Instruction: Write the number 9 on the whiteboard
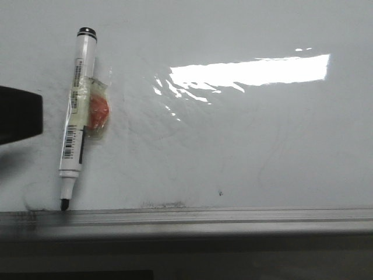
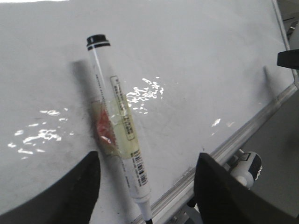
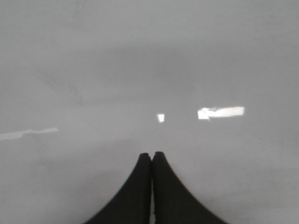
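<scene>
1. The left gripper (image 2: 147, 186) had its jaws spread wide, holding nothing, with the marker (image 2: 119, 126) lying between them on the whiteboard (image 2: 201, 60).
2. The right gripper (image 3: 152, 161) had its jaws pressed together, empty, over bare board.
3. The marker, wrapped in tape (image 1: 93, 111) with an orange patch, lay uncapped, tip at the grey rail (image 1: 233, 217).
4. No drawn 9 showed on the board.

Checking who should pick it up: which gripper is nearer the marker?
Left. The left gripper is open right over the marker; the right gripper is shut over bare whiteboard, no marker in its view.
</scene>
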You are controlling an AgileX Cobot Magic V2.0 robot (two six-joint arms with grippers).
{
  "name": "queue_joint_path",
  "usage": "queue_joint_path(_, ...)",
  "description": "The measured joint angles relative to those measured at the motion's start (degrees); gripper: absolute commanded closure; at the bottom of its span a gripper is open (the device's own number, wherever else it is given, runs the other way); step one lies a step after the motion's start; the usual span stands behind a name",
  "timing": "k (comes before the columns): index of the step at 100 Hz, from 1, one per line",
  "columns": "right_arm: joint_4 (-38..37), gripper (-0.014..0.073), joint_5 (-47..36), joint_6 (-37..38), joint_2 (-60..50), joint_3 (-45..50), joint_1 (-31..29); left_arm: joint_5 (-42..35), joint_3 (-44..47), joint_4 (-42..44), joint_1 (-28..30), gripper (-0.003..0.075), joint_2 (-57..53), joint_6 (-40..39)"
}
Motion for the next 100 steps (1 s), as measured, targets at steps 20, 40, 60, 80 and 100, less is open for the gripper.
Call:
queue_joint_path(20,0.0,0.0657,-0.4,0.0,0.0,0.0,0.0,-4.9,0.0,-0.5,-0.1,0.0314,7.3,-4.1)
queue_joint_path(40,0.0,0.0657,-0.4,0.0,0.0,0.0,0.0,-7.5,-1.1,-0.5,-0.1,0.0314,12.4,-4.9)
queue_joint_path(60,0.0,0.0657,-0.4,0.0,0.0,0.0,0.0,-9.5,-2.0,0.4,-0.3,0.0315,15.5,-5.2)
queue_joint_path(80,0.0,0.0657,-0.4,0.0,0.0,0.0,0.4,-11.0,-2.3,-1.5,-0.6,0.0533,17.0,-5.2)
queue_joint_path(100,0.0,0.0657,0.3,0.0,0.1,0.0,4.7,-11.0,-2.3,-2.9,-0.6,0.0741,18.1,-5.2)
